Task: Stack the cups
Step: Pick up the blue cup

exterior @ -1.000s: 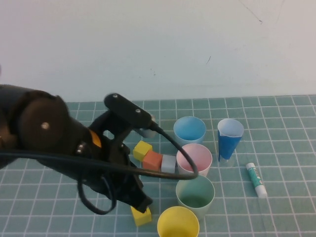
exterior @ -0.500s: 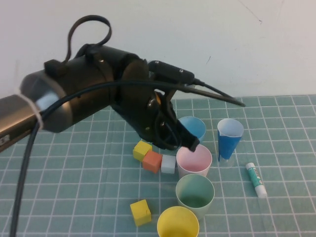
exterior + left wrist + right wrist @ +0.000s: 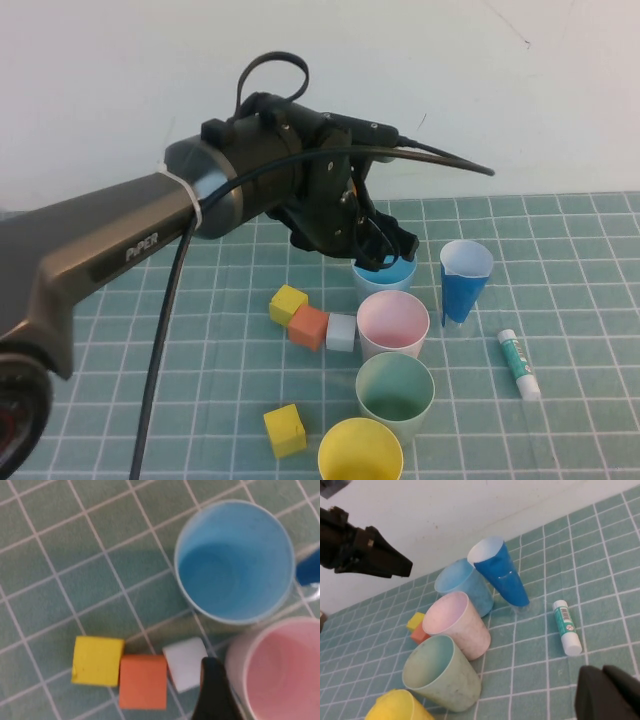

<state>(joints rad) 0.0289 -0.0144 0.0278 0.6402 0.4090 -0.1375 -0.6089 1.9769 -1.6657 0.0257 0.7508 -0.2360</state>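
So the left gripper [image 3: 385,250] hangs right above the light blue cup [image 3: 384,272], fingers spread, holding nothing. That cup sits upright just behind the pink cup [image 3: 393,323]; the green cup [image 3: 396,392] and yellow cup [image 3: 360,452] line up in front. The right gripper [image 3: 609,694] sits shut, off past the glue stick [image 3: 567,627].

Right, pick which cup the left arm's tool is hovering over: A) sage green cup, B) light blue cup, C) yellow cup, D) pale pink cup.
B: in the high view the left tool hangs above the wide light blue plastic cup, and the left wrist view looks straight into it.
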